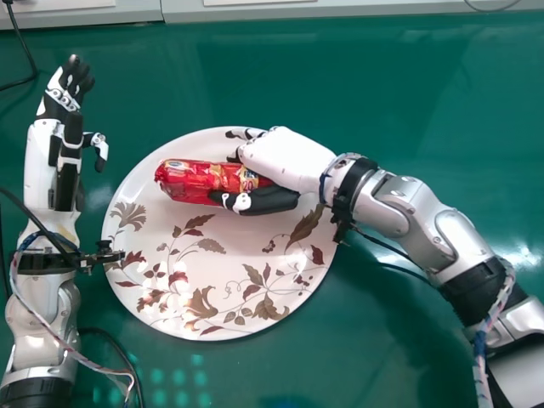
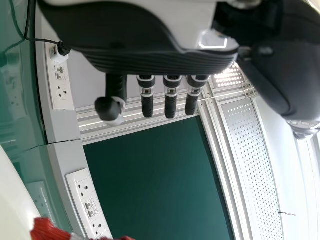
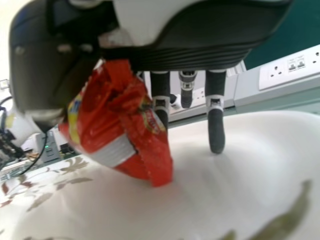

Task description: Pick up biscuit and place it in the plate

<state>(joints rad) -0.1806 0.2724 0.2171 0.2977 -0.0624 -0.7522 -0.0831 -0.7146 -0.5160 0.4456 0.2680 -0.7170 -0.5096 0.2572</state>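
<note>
The right hand (image 1: 285,157) pinches the red biscuit pack (image 1: 197,182) – with a bright printed label (image 1: 248,179) – by the far edge of the plate (image 1: 221,332). The left hand (image 1: 58,104) is open, left of the plate, toward the desk's (image 1: 382,85) far edge.

holds the biscuit (image 1: 191,181) in the right hand (image 1: 285,157), jutting out to that hand's left over the far part of the plate (image 1: 234,238). has the plate on the table (image 1: 408,93), beneath the right hand and right of the left hand (image 1: 64,127). has a ledge (image 1: 340,12) beyond both hands.
</note>
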